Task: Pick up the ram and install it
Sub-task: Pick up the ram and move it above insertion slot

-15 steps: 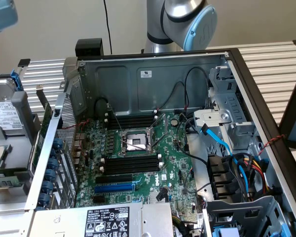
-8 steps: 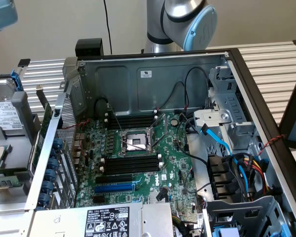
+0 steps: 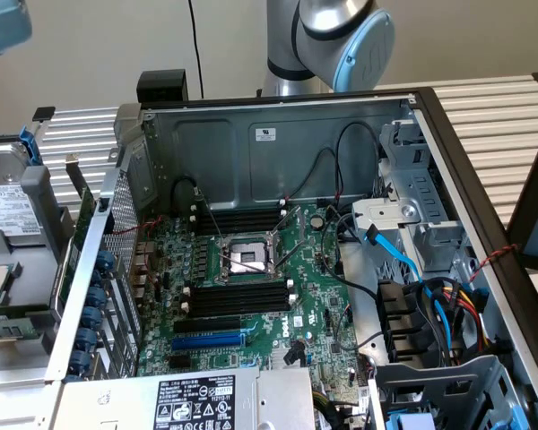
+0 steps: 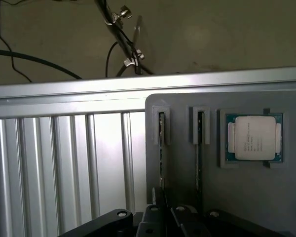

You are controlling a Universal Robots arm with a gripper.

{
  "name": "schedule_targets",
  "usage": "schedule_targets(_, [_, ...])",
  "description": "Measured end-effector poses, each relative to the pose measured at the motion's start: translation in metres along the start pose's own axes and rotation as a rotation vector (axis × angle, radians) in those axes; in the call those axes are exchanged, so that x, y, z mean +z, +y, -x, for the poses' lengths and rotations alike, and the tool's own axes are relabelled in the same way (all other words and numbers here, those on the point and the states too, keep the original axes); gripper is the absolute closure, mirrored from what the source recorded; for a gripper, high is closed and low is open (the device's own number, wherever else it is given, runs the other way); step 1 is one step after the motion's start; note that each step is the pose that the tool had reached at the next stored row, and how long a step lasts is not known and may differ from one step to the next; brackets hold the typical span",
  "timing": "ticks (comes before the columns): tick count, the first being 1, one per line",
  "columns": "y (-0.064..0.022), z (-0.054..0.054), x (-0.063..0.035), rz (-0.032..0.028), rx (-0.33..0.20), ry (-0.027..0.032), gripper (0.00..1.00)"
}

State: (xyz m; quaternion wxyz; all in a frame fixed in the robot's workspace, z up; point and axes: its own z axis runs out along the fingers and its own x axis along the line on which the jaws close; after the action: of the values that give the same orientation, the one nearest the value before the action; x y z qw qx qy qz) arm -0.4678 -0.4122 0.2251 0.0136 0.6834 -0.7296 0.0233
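In the wrist view, the ram [image 4: 161, 148] stands on edge in a slot of a grey holder [image 4: 180, 173], showing only its thin green edge. A second stick [image 4: 200, 148] stands in the slot beside it. My gripper [image 4: 161, 210] sits over the near end of the first ram, its black fingers [image 4: 159, 197] drawn close together on that edge. The ram is still seated in its slot. In the exterior view, the arm [image 3: 327, 36] reaches behind the open computer case, whose green motherboard [image 3: 318, 313] carries empty long black memory slots [image 3: 238, 296].
A processor chip [image 4: 255, 138] lies in a recess of the same holder. The holder rests on a ribbed metal table [image 4: 64, 163] with cables [image 4: 123, 34] behind it. In the case, the CPU socket [image 3: 247, 257], a power supply [image 3: 197, 401] and drive-bay cabling [image 3: 430, 296] crowd the motherboard.
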Motion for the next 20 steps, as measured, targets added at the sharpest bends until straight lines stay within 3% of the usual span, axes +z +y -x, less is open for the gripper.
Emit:
schedule_targets(11, [0.0001, 0.0024, -0.0012, -0.0001, 0.0, 0.0007, 0.88])
schedule_targets(20, [0.0002, 0.0031, -0.0055, -0.0012, 0.0, 0.0191, 0.88])
